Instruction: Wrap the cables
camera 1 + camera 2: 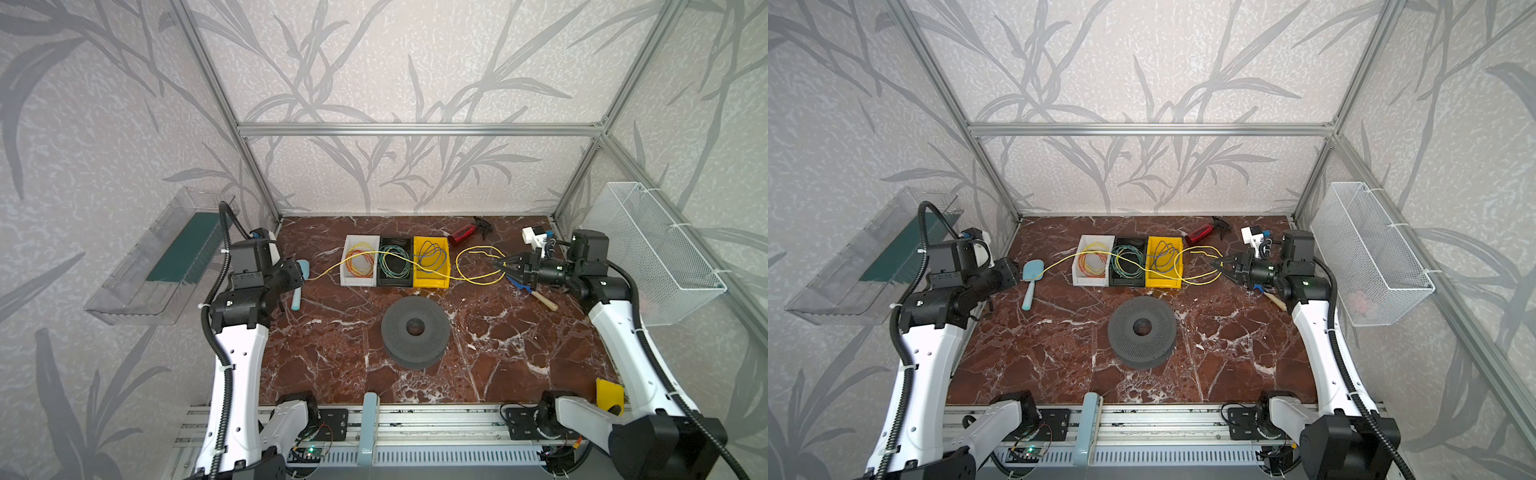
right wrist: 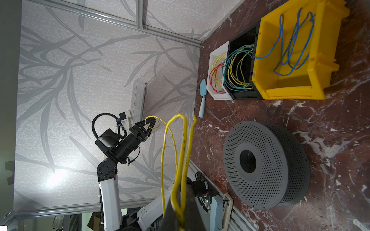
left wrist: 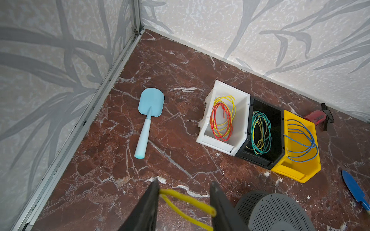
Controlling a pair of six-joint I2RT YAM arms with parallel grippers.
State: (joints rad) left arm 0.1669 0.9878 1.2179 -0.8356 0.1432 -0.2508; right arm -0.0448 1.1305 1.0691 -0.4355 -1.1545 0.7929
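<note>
enclosing red marble tabletop: leaf-patterned walls

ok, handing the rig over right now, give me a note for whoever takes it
Left gripper: jaws apart, yellow cable end lying between them, not clamped.
Right gripper: shut on the same cable, a loose loop beside it.
Cable runs between the two, across the bins.
Done: other wires sit coiled in the bins.
Left: close the left grip, coil this cable.

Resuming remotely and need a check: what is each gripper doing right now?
Left gripper: open, yellow cable crossing the gap.
Right gripper: shut on the yellow cable.
</note>
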